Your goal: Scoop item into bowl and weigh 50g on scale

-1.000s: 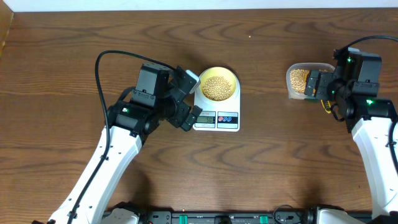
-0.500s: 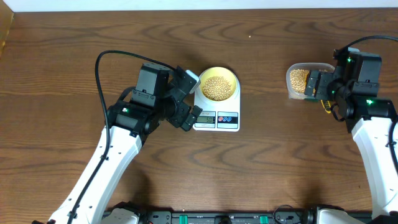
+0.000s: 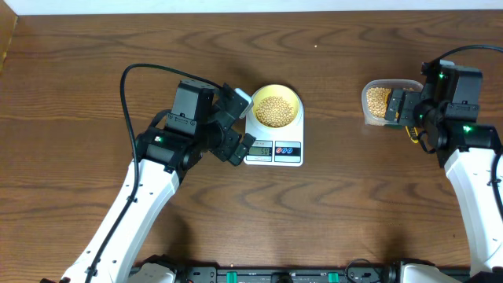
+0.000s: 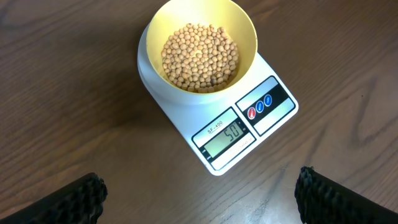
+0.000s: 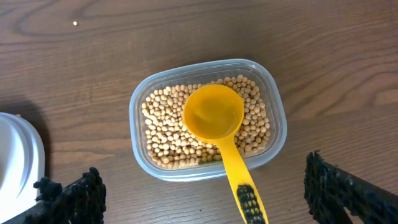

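The pale yellow bowl sits on the white scale, filled with tan beans; the display reads 50. My left gripper hovers open just left of the scale, with nothing between its fingers. Overhead, the bowl and scale are at table centre, with the left gripper at their left. My right gripper stands open before a clear container of beans. A yellow scoop rests in the container, its handle pointing out between the open fingers, untouched.
The container stands at the right of the brown wooden table, beside the right gripper. A rounded white edge of the scale shows at the left of the right wrist view. A black cable loops over the left arm.
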`<state>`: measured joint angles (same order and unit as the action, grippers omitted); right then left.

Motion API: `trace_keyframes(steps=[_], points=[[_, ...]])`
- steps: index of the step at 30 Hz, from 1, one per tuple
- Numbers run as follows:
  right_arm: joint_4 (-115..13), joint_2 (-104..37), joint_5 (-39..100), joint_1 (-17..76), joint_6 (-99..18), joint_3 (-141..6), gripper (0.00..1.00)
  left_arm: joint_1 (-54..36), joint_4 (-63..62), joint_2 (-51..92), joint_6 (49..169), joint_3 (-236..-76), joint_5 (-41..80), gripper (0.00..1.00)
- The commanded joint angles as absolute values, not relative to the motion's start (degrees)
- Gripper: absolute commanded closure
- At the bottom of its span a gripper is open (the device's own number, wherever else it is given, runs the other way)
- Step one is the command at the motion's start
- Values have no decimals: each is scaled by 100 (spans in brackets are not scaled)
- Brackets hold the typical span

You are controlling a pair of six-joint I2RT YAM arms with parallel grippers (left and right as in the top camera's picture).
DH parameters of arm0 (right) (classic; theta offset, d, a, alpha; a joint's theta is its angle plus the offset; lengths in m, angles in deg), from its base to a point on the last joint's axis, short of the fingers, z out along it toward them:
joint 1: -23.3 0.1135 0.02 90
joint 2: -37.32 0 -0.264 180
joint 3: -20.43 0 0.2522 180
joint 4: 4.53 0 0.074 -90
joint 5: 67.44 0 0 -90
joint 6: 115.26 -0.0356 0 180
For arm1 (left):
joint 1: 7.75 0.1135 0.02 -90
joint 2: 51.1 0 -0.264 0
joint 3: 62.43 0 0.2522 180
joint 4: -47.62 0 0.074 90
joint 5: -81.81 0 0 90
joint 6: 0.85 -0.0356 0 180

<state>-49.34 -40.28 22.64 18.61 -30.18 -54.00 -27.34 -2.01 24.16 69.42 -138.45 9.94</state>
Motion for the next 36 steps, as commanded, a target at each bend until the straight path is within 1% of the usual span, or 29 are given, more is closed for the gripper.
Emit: trace_keyframes(steps=[1, 24, 25, 26, 36], points=[[-4940, -3961, 2273, 1885, -2944, -5439, 1, -2710, -210, 2377, 6927, -13827, 1064, 1], [-4938, -3961, 2273, 1885, -2944, -5439, 1, -2710, -210, 2377, 6927, -13827, 1064, 1], [-4940, -3961, 2273, 1885, -2944, -5439, 1, -2710, -210, 2377, 6927, -13827, 1064, 2], [-4938, -3961, 2275, 1885, -2944, -5439, 1, -2710, -210, 2377, 6927, -13827, 1064, 1], [-4940, -3961, 2273, 1885, -2944, -5439, 1, -2710, -210, 2377, 6927, -13827, 1064, 1]])
